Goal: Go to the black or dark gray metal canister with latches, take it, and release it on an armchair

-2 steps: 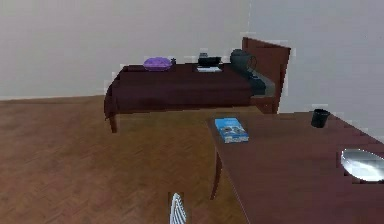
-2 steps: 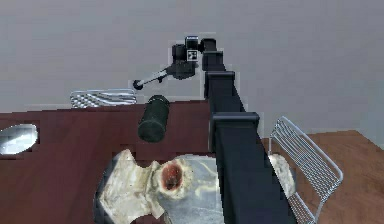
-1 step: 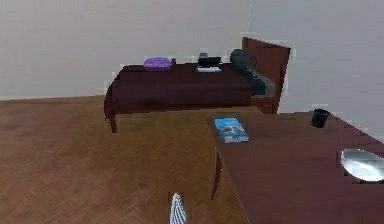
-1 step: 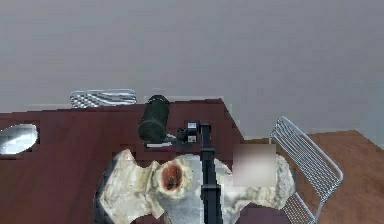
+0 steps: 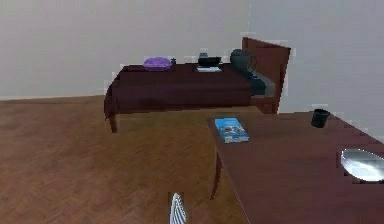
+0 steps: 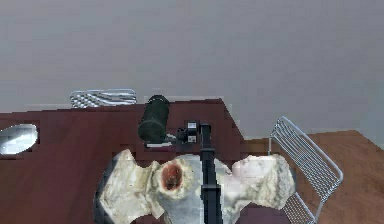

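Claw: the claw (image 6: 178,137) is at the far end of the dark square arm bar (image 6: 208,185), over the dark brown wooden table (image 6: 60,160)
Claw state: I cannot tell how its fingers are set, nor whether it holds anything
Canister: the dark grey metal cylindrical canister (image 6: 153,118) is on the table just left of the claw; I cannot tell whether they touch
Nearer than the claw: white crumpled figure with a reddish patch (image 6: 135,180)
Far left of the claw: round silver dish (image 6: 15,138)
Right of the claw: white wire chair (image 6: 305,160)

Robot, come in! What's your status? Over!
End effector near the dark canister, can't tell if it holds anything. Canister sits on the brown table. White lumpy statue flanks the arm.
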Controlling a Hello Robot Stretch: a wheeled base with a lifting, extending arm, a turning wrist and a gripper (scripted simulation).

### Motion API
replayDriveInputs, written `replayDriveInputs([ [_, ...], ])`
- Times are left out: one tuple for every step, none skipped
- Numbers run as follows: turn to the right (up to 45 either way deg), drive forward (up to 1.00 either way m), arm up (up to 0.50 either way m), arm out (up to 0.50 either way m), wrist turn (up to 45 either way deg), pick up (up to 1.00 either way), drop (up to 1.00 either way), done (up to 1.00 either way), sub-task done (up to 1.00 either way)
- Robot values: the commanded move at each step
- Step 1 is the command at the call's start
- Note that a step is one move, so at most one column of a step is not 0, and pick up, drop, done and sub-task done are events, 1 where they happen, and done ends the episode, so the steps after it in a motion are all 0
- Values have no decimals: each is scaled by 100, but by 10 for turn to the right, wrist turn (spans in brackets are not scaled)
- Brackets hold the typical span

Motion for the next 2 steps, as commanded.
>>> replayDriveInputs([
  [0,0,10,0,0,0,0,0,0],
  [0,0,20,0,0,0,0,0,0],
])
